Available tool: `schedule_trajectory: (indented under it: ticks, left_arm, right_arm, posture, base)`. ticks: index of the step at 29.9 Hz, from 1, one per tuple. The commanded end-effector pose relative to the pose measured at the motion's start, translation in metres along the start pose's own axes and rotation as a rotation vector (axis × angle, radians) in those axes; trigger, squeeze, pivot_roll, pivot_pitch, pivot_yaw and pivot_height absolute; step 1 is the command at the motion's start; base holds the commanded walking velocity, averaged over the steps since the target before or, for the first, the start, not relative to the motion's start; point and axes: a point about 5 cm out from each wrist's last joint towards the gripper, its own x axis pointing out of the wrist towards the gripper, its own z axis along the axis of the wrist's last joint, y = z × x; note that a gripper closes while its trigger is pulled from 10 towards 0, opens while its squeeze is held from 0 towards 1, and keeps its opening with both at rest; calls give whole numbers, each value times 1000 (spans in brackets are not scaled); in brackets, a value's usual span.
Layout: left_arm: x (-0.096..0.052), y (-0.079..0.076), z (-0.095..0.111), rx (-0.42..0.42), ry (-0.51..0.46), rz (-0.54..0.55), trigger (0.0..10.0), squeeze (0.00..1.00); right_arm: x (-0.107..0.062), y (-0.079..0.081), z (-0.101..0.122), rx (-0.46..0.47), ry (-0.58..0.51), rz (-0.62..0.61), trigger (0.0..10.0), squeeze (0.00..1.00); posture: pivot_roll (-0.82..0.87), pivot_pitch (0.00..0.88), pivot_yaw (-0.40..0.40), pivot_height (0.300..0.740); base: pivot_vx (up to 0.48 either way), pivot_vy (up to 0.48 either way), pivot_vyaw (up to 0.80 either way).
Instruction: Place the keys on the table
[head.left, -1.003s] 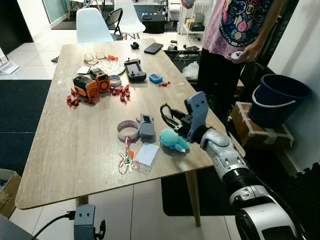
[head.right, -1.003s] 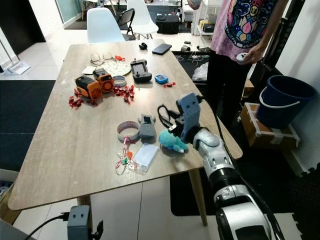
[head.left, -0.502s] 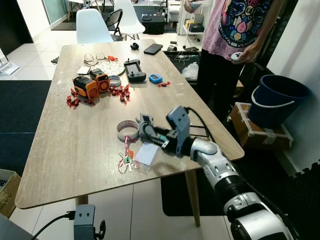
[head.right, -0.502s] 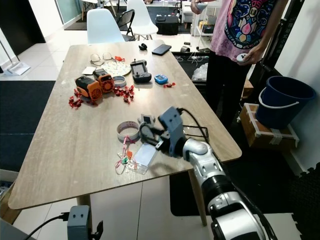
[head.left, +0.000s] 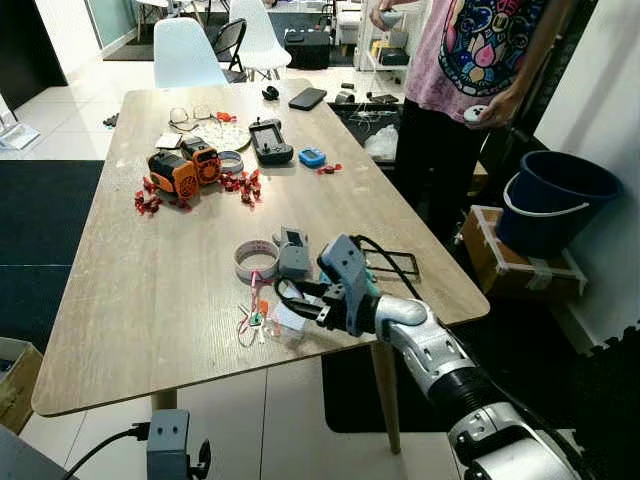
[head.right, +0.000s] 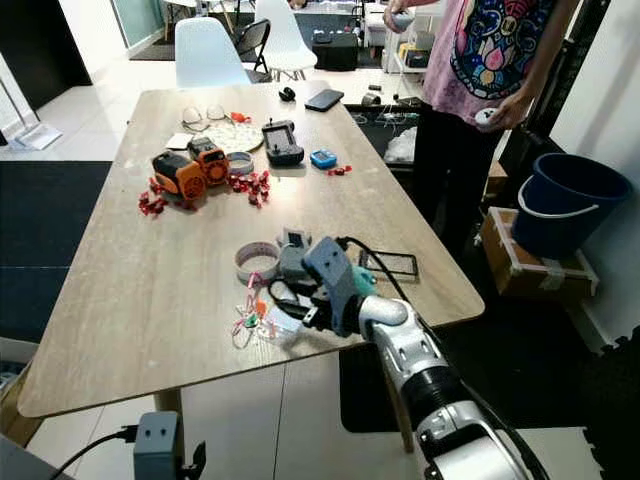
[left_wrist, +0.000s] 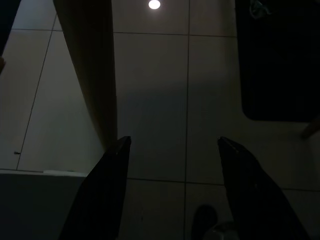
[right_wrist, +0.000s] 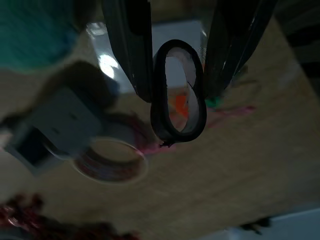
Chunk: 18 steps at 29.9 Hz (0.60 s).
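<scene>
Two fingers of the right gripper (head.left: 292, 299) are pressed in on a black loop (right_wrist: 200, 102), which the right wrist view shows standing upright between them. This loop is separate from the keys, which lie on the table with a pink strap, and from the teal plush toy blurred at the upper left of that view.

Location: the black loop is held in the gripper at the lower middle of the left eye view, low over the near edge of the table (head.left: 150, 290). It hangs just above a clear card sleeve (head.left: 292, 318). A roll of tape (head.left: 256, 259) and a small grey device (head.left: 293, 252) lie just beyond.

Left gripper (left_wrist: 170, 150): fingers spread wide, hanging idle over floor tiles beside a table leg.

Handling assessment: the loop is judged light and pliable. The loop is the sound point of hold, as it is narrow enough to pinch, whereas the fob would squash and slip. Nothing appears fragile. Release should be made low, onto bare wood clear of the sleeve and tape.

A person (head.left: 470, 60) stands at the upper right, beyond the far table corner.
</scene>
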Motion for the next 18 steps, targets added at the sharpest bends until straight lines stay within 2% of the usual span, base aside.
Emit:
schedule_trajectory:
  ticks: [1,9,13,18]
  left_arm:
    - [-3,0,-5,-11,15,2,10000,0]
    - [-2,-1,-6,-15,23,-5,10000,0]
    - [-3,-1,-7,-17,31,-7,10000,0]
    - [-3,-1,-8,-16,37,-8,10000,0]
  right_arm:
    - [-4,-4,-7,22,30,-35,10000,0]
    - [-10,-8,-15,48,68,-68,10000,0]
    - [-15,-18,-20,84,87,-158,10000,0]
    - [-18,-21,-22,97,96,-179,10000,0]
  posture:
    - [61,59,-18,740]
    - [62,59,-19,740]
    - [61,59,-19,740]
    - [58,61,-17,740]
  base:
    - [0,0,0]
    - [0,0,0]
    - [0,0,0]
    - [0,0,0]
